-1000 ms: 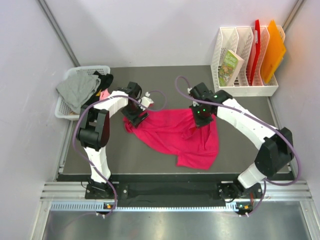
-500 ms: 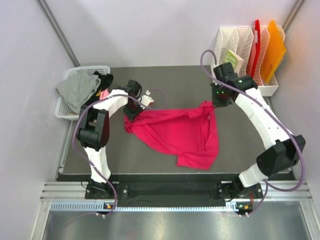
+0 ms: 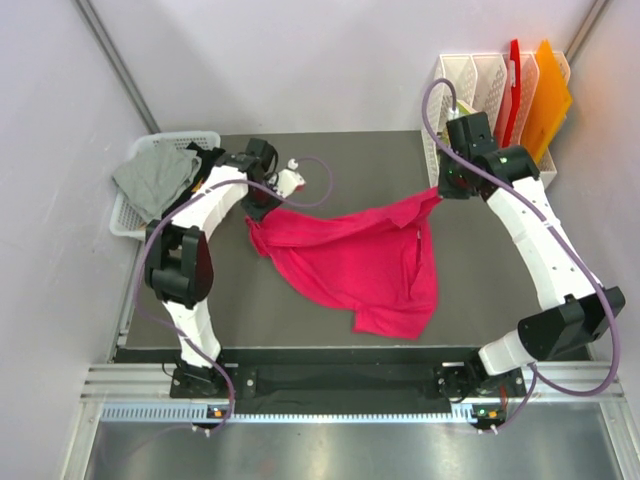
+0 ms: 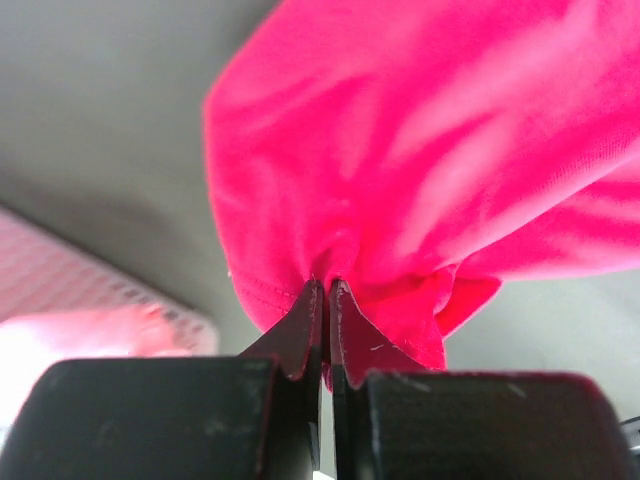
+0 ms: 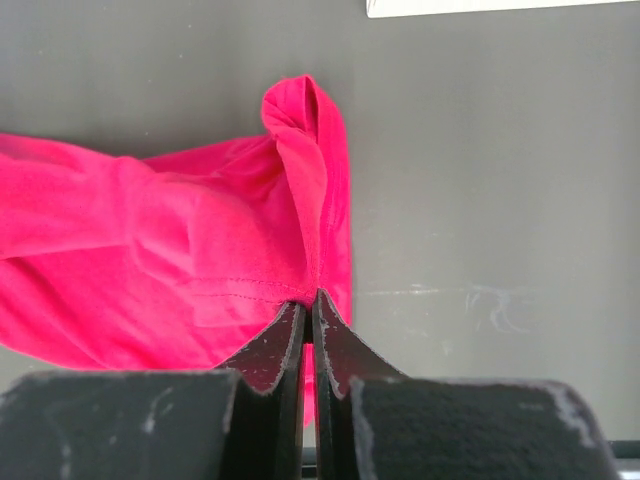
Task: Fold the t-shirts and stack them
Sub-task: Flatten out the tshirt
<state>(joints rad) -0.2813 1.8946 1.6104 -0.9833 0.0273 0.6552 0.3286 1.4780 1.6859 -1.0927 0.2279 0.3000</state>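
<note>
A crimson-red t-shirt (image 3: 360, 260) is stretched across the dark table between both arms. My left gripper (image 3: 263, 207) is shut on its far left corner; in the left wrist view the cloth (image 4: 420, 180) bunches out from the closed tips (image 4: 327, 288). My right gripper (image 3: 440, 193) is shut on the shirt's far right corner, lifted near the white rack; the right wrist view has the hem (image 5: 250, 260) pinched at the tips (image 5: 311, 298). A grey t-shirt (image 3: 155, 177) drapes over the white basket (image 3: 126, 222), with black cloth (image 3: 212, 160) and a bit of pink (image 3: 209, 188) beside it.
A white file rack (image 3: 490, 180) stands at the back right with a book (image 3: 462, 133), a red folder (image 3: 513, 85) and an orange folder (image 3: 548, 100). White walls close in on the left and right. The table's near edge runs along a black strip (image 3: 340, 378).
The left gripper closed on the shirt's left corner and moved toward the back. The right arm carried its corner back and right, pulling the top edge taut.
</note>
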